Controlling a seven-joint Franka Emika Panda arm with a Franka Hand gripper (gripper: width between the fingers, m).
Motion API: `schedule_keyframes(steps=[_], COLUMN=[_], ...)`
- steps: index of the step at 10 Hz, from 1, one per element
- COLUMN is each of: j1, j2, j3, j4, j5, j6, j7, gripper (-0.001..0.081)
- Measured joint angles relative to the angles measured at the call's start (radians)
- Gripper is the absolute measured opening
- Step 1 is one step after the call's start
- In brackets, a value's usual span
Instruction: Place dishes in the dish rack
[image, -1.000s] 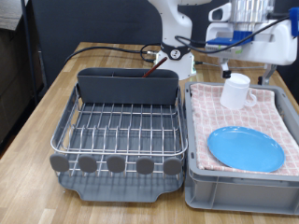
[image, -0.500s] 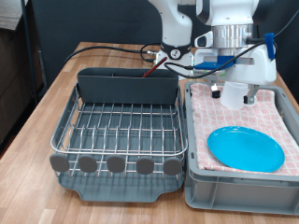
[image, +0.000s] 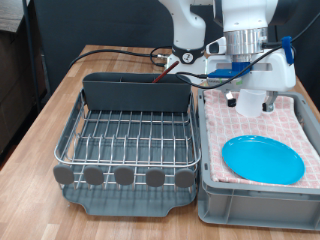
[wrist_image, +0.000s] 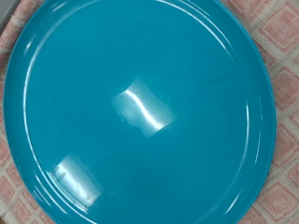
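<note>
silver wire dish rack (image: 125, 135) in its dark grey tray, at nine o'clock of the grey crate (image: 262, 195) with pink checked cloth, holds only a reddish-brown wooden spoon (image: 160, 73) in its back compartment. over the last second the gripper (image: 252, 100) has dropped over the crate at twelve o'clock of the round light-blue plate (image: 262, 159), partly hiding the white mug, so both dishes remain unracked. the jaws are fully open; the wrist view shows only plate.

The rack (image: 125, 135) sits on the tabletop (image: 50, 100) at the exterior view's left, the crate (image: 260, 190) just beside it on the right. The cloth (image: 300, 125) lies in the crate, and the plate (image: 262, 159) lies flat on the cloth (wrist_image: 288, 37), toward the bottom. The end effector (image: 252, 100) hangs over the crate's top end, above the plate (wrist_image: 140, 107).
</note>
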Motion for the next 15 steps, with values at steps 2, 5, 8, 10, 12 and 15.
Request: schedule_keyframes(steps=[2, 5, 8, 10, 12, 15], j1=[0.000, 0.000, -0.001, -0.005, -0.010, -0.022], j2=[0.003, 0.020, 0.058, 0.086, 0.108, 0.134], j3=[0.002, 0.021, 0.036, 0.053, 0.069, 0.094], j4=[-0.011, -0.020, -0.022, -0.022, -0.021, -0.015], j5=[0.000, 0.125, 0.227, 0.316, 0.377, 0.432], j6=[-0.001, 0.010, 0.063, 0.096, 0.120, 0.140], j7=[-0.008, -0.123, -0.221, -0.300, -0.356, -0.408], gripper=[0.0802, 0.0802, 0.0802, 0.0802, 0.0802, 0.0802])
